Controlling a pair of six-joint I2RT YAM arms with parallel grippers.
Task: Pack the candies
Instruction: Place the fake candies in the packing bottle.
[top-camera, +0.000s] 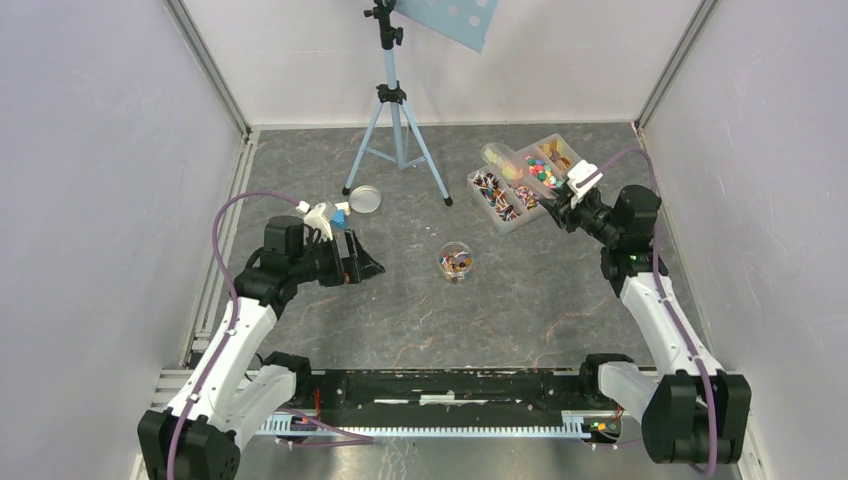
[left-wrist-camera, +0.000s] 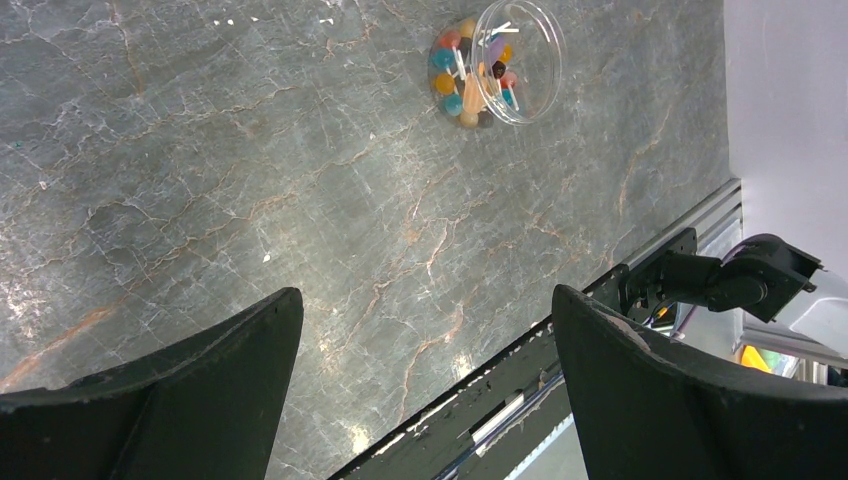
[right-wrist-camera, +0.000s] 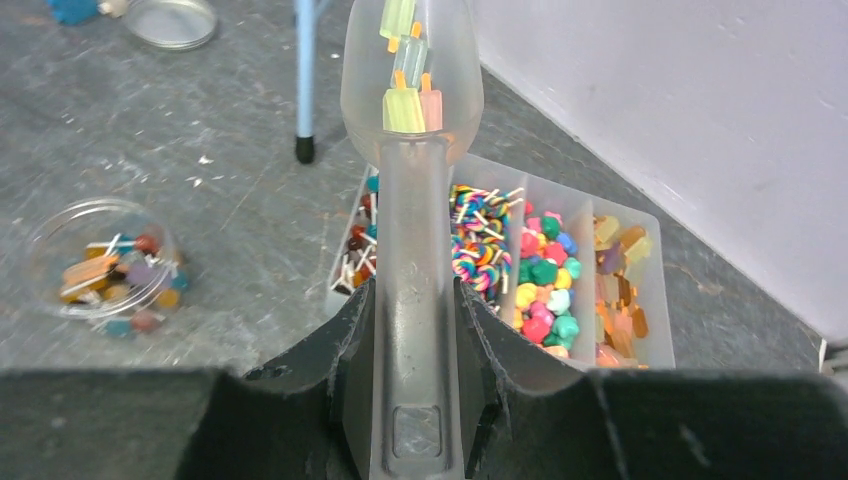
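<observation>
Left side of the bench (top-camera: 560, 310): the left fingers (left-wrist-camera: 190, 400) stand spread wide with nothing between them, hanging over bare stone. I judge they are parked clear, or waiting to steady the jar.
Far left-centre: a round clear lid (top-camera: 363, 198) lies flat just beside a blue-and-white block (top-camera: 338, 214), near the feet of a tripod (top-camera: 398, 130). With the lid set aside, the jar's mouth is free.
Bench centre: the open jar (top-camera: 455, 262) stands alone, partly filled with mixed candies (left-wrist-camera: 460, 75).
Far right corner: a divided tray (right-wrist-camera: 663, 340) holds the remaining candies, sorted by compartment.
Right arm: the right fingers (right-wrist-camera: 320, 370) pinch the handle of a translucent scoop (right-wrist-camera: 412, 280). Its bowl reaches past the tray's far-left end and looks about level, probably so the few lolly-shaped sweets in it stay put.
Open room: the bench between tray and jar is bare, so the carry looks unobstructed. The nearest tripod leg and the right wall are the things to keep off.
</observation>
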